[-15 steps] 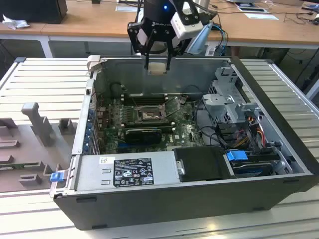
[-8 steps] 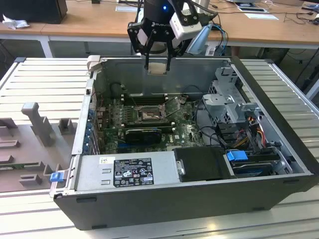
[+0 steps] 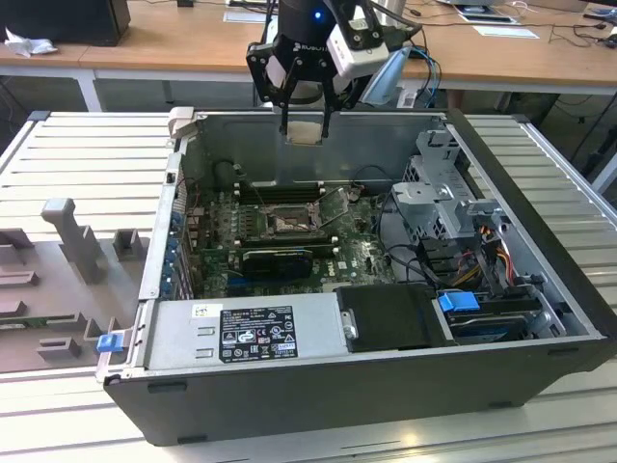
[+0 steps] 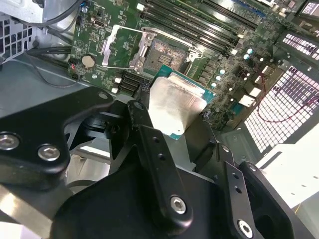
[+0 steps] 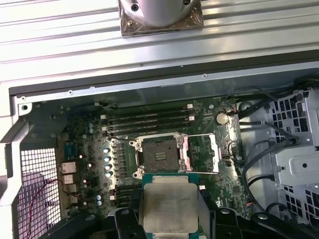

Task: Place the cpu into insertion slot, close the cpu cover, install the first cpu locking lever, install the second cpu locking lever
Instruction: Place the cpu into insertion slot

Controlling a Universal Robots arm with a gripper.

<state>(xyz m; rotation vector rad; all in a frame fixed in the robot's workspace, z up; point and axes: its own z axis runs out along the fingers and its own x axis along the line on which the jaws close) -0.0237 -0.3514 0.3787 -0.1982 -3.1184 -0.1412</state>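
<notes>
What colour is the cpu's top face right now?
Pale silver-grey; the cpu also has a green edge. Clearest in the first wrist view.

Arm (image 3: 310, 19) at top of exterior view, wrist (image 3: 307, 58) near vertical. Claw (image 3: 306, 123) pointed straight down, suspended in air. Two slim black fingers (image 3: 282, 108) set inward, clamped on cpu (image 3: 305, 134) at opposite edges. Chip carried flat and level between fingertips, pale metal top facing up toward wrist. In both wrist views, black linkage bars (image 4: 157, 164) with bolt heads spread either side of chip, converging on its edges. Fingers touching chip sides in first wrist view.
</notes>
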